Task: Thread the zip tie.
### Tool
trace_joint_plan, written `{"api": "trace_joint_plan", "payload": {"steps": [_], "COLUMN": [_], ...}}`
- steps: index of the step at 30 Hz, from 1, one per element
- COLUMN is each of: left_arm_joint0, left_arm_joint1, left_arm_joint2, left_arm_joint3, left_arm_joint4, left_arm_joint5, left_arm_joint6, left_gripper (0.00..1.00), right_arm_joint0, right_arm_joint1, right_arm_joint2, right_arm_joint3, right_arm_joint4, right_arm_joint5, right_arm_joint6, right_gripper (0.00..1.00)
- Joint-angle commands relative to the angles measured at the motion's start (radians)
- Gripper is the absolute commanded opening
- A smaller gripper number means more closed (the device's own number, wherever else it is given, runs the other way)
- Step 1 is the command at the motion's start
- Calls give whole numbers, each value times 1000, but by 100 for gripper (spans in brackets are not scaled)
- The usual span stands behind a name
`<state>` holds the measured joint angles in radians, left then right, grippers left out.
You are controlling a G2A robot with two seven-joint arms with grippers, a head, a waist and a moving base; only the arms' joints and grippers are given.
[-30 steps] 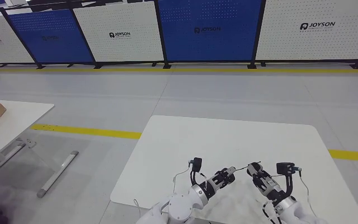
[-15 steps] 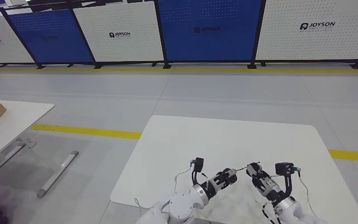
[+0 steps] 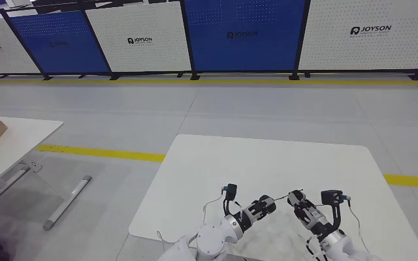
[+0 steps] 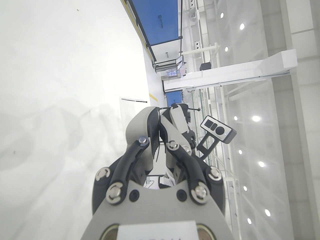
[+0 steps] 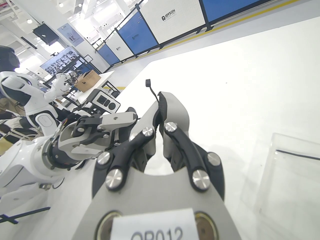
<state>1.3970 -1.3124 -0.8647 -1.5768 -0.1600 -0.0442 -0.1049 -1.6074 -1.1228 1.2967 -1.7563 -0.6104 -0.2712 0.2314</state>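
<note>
A thin black zip tie (image 3: 282,195) spans the short gap between my two grippers near the white table's (image 3: 261,163) front edge. My right gripper (image 5: 160,98) is shut on the tie just below its square head (image 5: 148,83), which sticks out past the fingertips. My left gripper (image 4: 158,112) is shut too, with a thin dark strand running between its fingers, apparently the tie's tail. In the top view the left gripper (image 3: 270,203) and right gripper (image 3: 294,196) sit almost tip to tip. The left gripper (image 5: 135,116) lies close beside the right fingers.
A clear plastic tray (image 5: 275,176) rests on the table by the right arm, holding a spare black zip tie (image 5: 297,154). The far half of the table is bare white. A second white table (image 3: 19,137) stands off to the left.
The left gripper has just closed, the right stays shut, and both are almost still. The right arm has edged very slightly toward the left one.
</note>
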Motion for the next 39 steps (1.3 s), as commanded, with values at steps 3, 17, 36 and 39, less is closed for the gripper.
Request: {"api": "trace_joint_plan", "payload": {"steps": [3,17,36,39], "left_arm_joint0": [-1,13,29,30], "left_arm_joint1": [-1,-5,-3,-2], "left_arm_joint2": [1,-9,-36,-52], "left_arm_joint3": [2,-14,-29,-26], "left_arm_joint4": [-1,-46,-129,-180], "left_arm_joint5": [-1,-81,-98,-96], "left_arm_joint6": [-1,25,-5,-23], "left_gripper": [0,0,0,0], "right_arm_joint0": [1,-15,3,2], "right_arm_joint1": [0,3,16,30], "right_arm_joint2": [1,30,37,46], "right_arm_joint3": [1,0,-24,-40], "right_arm_joint4": [-6,20,20,11], "right_arm_joint5": [-3,-53,-69,-69], "right_arm_joint6": [9,13,71,62], "right_gripper": [35,100,100,100]}}
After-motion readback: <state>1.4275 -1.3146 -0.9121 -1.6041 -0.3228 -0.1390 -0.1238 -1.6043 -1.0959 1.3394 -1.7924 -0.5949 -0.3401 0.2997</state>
